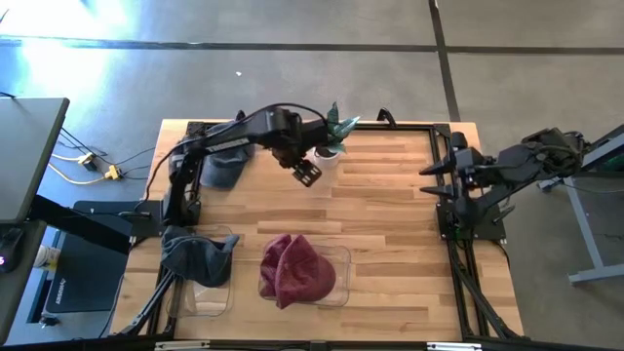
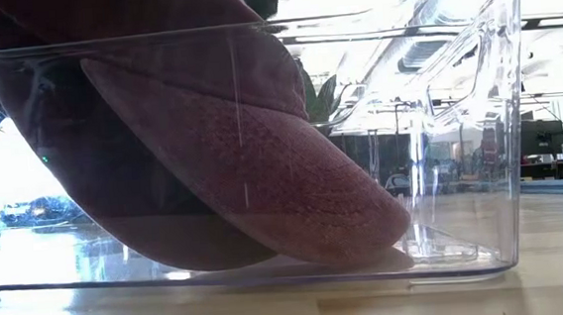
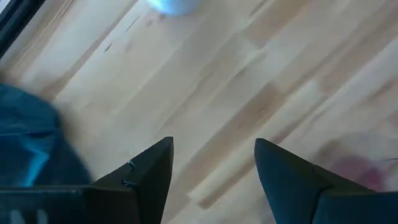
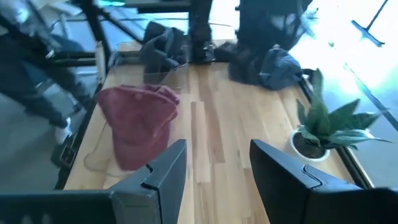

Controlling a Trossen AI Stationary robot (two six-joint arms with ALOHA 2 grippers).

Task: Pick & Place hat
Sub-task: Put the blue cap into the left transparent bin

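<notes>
A dark red hat (image 1: 292, 268) lies in a clear bin (image 1: 341, 261) near the table's front edge. In the low view its brim (image 2: 293, 177) slopes down onto the bin's floor. A grey hat (image 1: 195, 255) sits half in a second clear bin (image 1: 219, 297) at the front left. A dark blue hat (image 1: 224, 168) lies on the wood at the far left. My left gripper (image 1: 308, 175) hangs open over bare wood between the blue hat and the plant, fingers (image 3: 149, 168) pointing down with nothing between them. My right gripper (image 1: 436, 168) waits open at the right edge.
A small potted plant (image 1: 333, 132) in a white pot stands at the far edge, just beyond my left gripper. A black frame (image 1: 444, 195) runs along the table's sides. Bare wood lies in the middle and at the right (image 1: 390, 205).
</notes>
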